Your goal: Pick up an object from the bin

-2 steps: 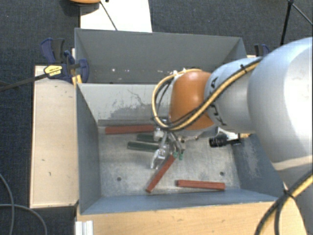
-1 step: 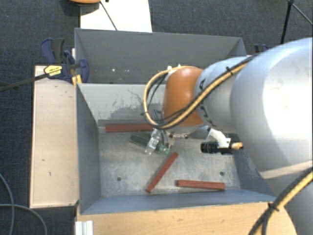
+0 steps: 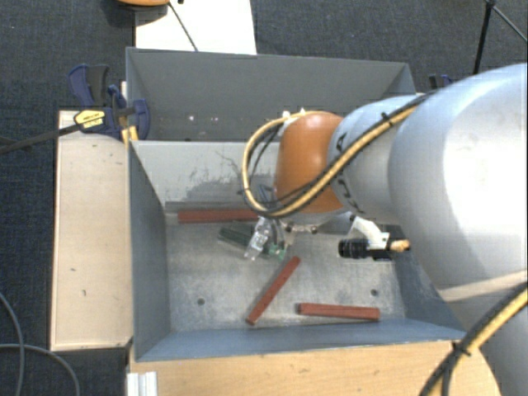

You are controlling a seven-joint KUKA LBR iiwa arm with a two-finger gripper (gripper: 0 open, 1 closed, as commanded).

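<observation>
Below the orange cover (image 3: 307,162) of the arm (image 3: 462,196), the end effector (image 3: 266,242) hangs low over the floor of the grey bin (image 3: 150,246), in the bin's back half. Whether it is open or closed cannot be told from this angle, and nothing can be seen gripped in it.

Just beside it, toward the view's left, lies a small dark green thing (image 3: 235,236). It lies flat on the floor, and whether the two touch is unclear. Behind that, and farther to the left of the end effector, a reddish-brown back stick (image 3: 213,215) lies flat along the foot of the rear wall.

Nearer the camera than the end effector, a slanted stick (image 3: 273,290) of the same colour runs from just under it down toward the front wall. A third, the front stick (image 3: 338,311), lies level near the front wall, off to the right.

To the right of the end effector, close under the arm, sits a black and white thing (image 3: 369,247) with an orange tip. A yellow and black cable (image 3: 363,139) loops around the orange cover.
</observation>
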